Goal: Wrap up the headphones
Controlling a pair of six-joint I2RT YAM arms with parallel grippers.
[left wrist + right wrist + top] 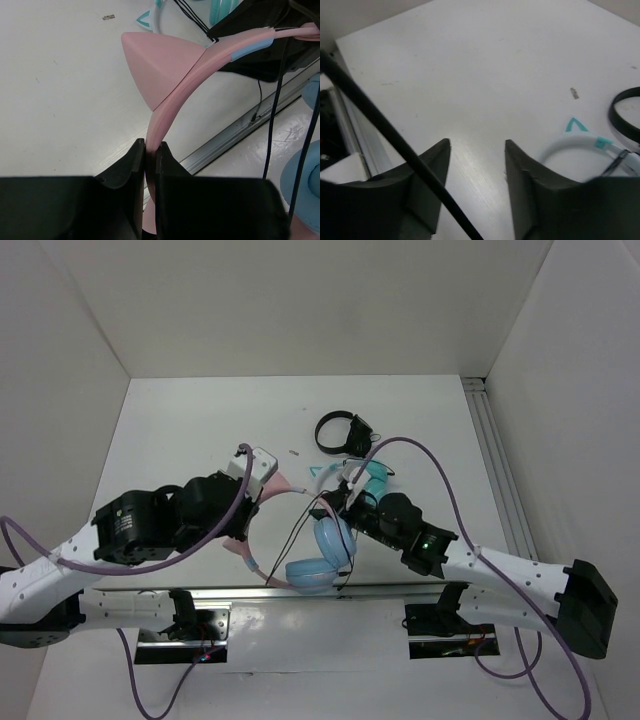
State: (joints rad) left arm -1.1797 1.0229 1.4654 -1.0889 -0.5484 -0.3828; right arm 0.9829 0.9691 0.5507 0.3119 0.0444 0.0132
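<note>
The headphones (333,538) hang from my left gripper, well above the table, with a pink cat-eared headband (165,70), light blue ear cups (306,182) and a thin black cable (272,125). My left gripper (151,147) is shut on the pink band just below a cat ear; in the top view this left gripper (248,508) sits left of the cups. My right gripper (477,145) stands open with only bare table between its fingers. The black cable (395,135) runs slantwise across its left finger. In the top view the right gripper (331,506) is just above the upper ear cup.
Teal-cupped, white-banded headphones (375,475) lie right behind my right gripper, and their band (570,147) shows beside its right finger. Smaller black headphones (340,430) lie farther back. A metal rail (300,592) runs along the near edge. White walls close in the table.
</note>
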